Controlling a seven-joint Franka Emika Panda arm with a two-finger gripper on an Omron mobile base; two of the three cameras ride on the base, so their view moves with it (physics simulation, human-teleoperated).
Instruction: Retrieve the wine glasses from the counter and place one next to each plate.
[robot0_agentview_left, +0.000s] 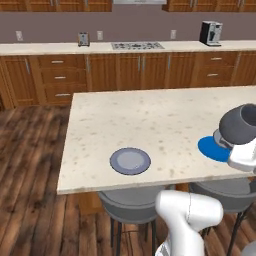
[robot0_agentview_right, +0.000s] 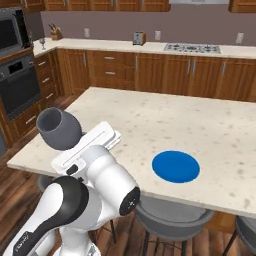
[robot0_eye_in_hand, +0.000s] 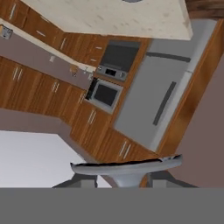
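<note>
The dark grey wine glass (robot0_agentview_right: 59, 128) has a wide round bowl and looks smooth. It is up in the air, tipped over to one side, at the end of the white robot arm. In the hand view its flat round foot (robot0_eye_in_hand: 127, 167) sits just beyond the two dark tips of the gripper (robot0_eye_in_hand: 124, 180), which is closed on the glass.

Below it is the island (robot0_agentview_left: 150, 120), with a pale speckled stone top. Two flat round plates lie on it, well apart. One is the bright blue plate (robot0_agentview_right: 175, 166). The other is the grey plate (robot0_agentview_left: 130, 161), which has a bluish rim. Grey stools (robot0_agentview_left: 131, 202) stand under the island edge.

Far behind runs the counter (robot0_agentview_left: 60, 48), stone on top with brown wood drawers.
</note>
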